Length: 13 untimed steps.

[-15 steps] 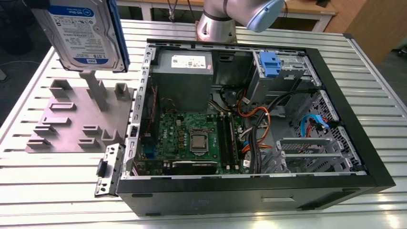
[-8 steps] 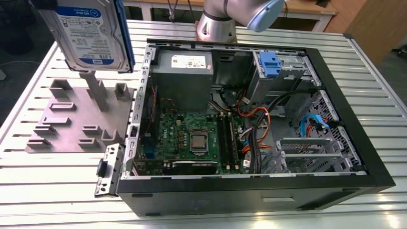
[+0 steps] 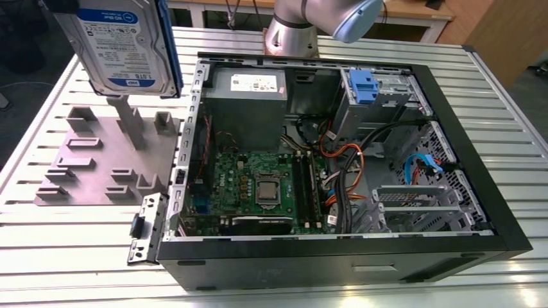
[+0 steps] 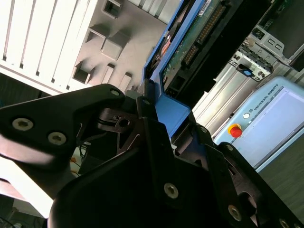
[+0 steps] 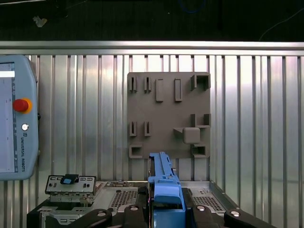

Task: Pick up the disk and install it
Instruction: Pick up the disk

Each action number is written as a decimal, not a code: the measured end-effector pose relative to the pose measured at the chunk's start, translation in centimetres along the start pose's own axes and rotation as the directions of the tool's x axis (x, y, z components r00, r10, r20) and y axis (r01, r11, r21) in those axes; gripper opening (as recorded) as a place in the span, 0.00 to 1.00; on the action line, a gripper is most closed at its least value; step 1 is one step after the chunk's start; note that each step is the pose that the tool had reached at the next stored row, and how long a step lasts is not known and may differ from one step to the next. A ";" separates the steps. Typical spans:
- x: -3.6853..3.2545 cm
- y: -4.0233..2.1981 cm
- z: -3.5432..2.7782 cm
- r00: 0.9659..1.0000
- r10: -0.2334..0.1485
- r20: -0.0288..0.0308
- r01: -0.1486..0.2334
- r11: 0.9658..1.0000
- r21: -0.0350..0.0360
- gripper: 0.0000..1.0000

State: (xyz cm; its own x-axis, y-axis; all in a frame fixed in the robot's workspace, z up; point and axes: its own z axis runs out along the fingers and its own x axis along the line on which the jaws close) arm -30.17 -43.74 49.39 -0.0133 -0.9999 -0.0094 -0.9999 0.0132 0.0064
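Note:
The disk (image 3: 124, 48), a silver hard drive with a white-and-blue label and a blue carrier frame, hangs upright in the air at the exterior view's upper left, above the grey holder plate (image 3: 102, 160). In both wrist views my gripper (image 5: 166, 209) is shut on the disk's blue frame (image 5: 164, 183), its black fingers (image 4: 118, 123) pressed against either side. The second wrist view shows the disk's underside circuit board and connector (image 4: 199, 42) pointing away from the gripper.
An open black computer case (image 3: 505, 212) lies on the slatted metal table (image 3: 514, 109), to the exterior view's right of the disk. A drive bay with a blue clip (image 3: 364, 83) sits at its far corner. A teach pendant (image 5: 14, 118) lies on the table beside the holder plate (image 5: 168, 114).

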 end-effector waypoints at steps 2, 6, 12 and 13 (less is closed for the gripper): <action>0.00 0.00 0.00 1.000 0.000 0.000 0.000 1.000 0.000 0.37; 0.00 -0.09 0.00 1.000 0.000 0.000 0.000 1.000 0.000 0.37; 0.77 -0.19 0.04 1.000 0.000 0.000 0.000 1.000 0.000 0.37; 0.85 -0.22 0.05 1.000 0.000 0.000 0.000 1.000 0.000 0.37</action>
State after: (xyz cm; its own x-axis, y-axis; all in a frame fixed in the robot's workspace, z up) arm -29.96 -44.59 49.32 -0.0132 -0.9999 -0.0092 -0.9999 0.0132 0.0063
